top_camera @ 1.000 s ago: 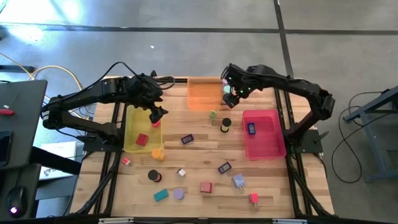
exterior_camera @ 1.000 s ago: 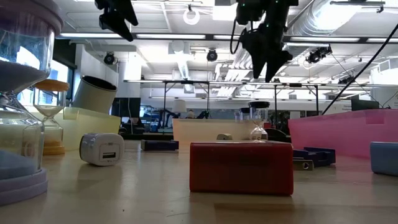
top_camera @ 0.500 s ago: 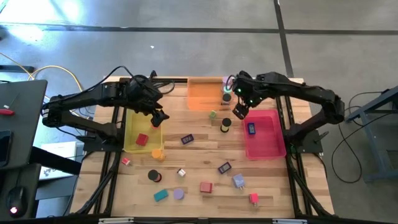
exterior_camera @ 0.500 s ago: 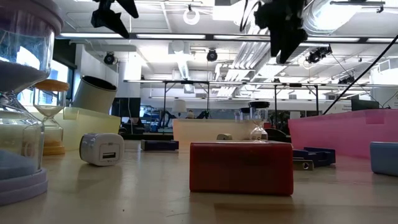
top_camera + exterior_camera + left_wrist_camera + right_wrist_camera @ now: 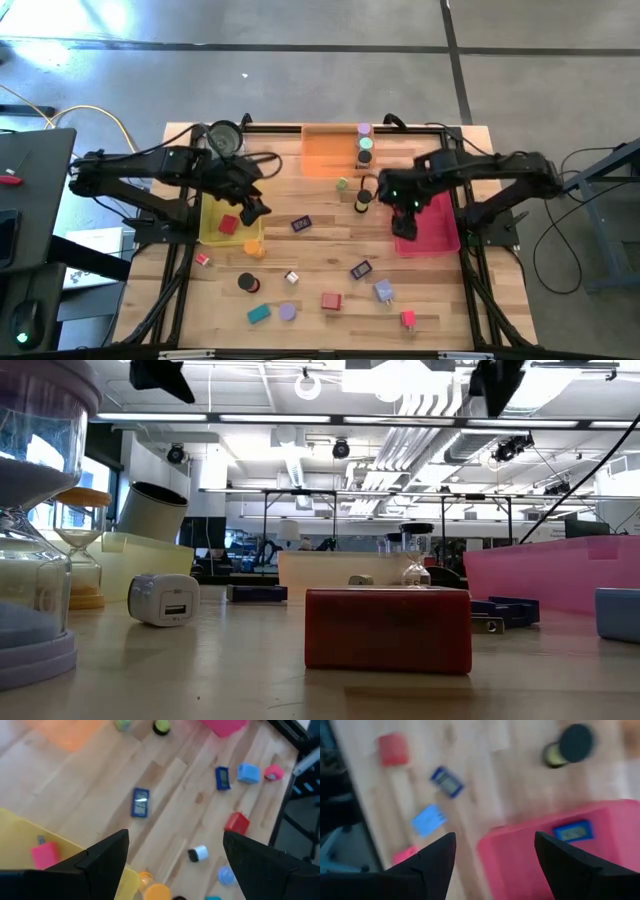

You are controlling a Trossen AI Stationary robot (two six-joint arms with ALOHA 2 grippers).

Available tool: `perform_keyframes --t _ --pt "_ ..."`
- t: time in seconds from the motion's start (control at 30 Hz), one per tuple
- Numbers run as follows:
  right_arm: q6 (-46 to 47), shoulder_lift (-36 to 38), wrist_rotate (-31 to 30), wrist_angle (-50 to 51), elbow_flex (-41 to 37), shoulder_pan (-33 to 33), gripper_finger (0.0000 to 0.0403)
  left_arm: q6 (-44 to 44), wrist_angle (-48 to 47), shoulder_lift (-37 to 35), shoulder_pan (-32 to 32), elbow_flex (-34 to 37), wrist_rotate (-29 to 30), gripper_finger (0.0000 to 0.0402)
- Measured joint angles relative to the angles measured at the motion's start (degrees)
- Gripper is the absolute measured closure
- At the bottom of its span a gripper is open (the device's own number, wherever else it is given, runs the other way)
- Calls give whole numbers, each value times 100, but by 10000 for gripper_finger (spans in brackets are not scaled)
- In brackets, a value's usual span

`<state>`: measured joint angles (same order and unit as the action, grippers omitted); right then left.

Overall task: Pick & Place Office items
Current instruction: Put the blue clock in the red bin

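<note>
Office items, small coloured blocks and short cylinders, lie scattered over the wooden table (image 5: 330, 250), mostly in the lower centre of the high view: a red rectangular block (image 5: 331, 300), a teal block (image 5: 259, 314), a lavender disc (image 5: 288, 312), a dark-blue flat block (image 5: 301, 223), a black-topped cylinder (image 5: 362, 201).

- Some are sorted already. A red block (image 5: 228, 224) sits in the translucent yellow tray (image 5: 208, 200) at centre left; a dark-blue block (image 5: 572, 830) lies in the translucent pink tray (image 5: 440, 235) at centre right; three cylinders stand at the right edge of the orange tray (image 5: 325, 152), top centre.
- Left gripper (image 5: 172, 852) hangs over the yellow tray's right edge, jaws spread, nothing between them.
- Right gripper (image 5: 495, 851) hovers over the pink tray's left side, jaws likewise apart and empty. That wrist view is blurred, so finer detail is unsure.

Judgement: both arms are between picks, each over its tray with nothing carried. The next move calls for choosing a loose piece on the bare wood, lining the open fingers over it, and descending squarely; the pieces are small and could skid if clipped off-centre.
</note>
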<state>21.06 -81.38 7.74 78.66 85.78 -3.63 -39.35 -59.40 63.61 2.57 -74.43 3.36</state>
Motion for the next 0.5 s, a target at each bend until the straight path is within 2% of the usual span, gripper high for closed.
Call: perform_keyframes --t 0.17,0.27,0.4,0.5 --pt "610 0 160 -390 0 -693 144 -142 -2 79 411 -2 24 85" --pt "1081 0 -5 -980 0 -1143 144 -142 -6 148 609 -2 24 85" --pt "1221 -43 -637 -1730 0 -1649 144 -231 -40 198 859 -2 -210 85" --pt "737 -113 -1292 -2155 -2 -1958 144 -401 -99 218 1147 0 -587 85"
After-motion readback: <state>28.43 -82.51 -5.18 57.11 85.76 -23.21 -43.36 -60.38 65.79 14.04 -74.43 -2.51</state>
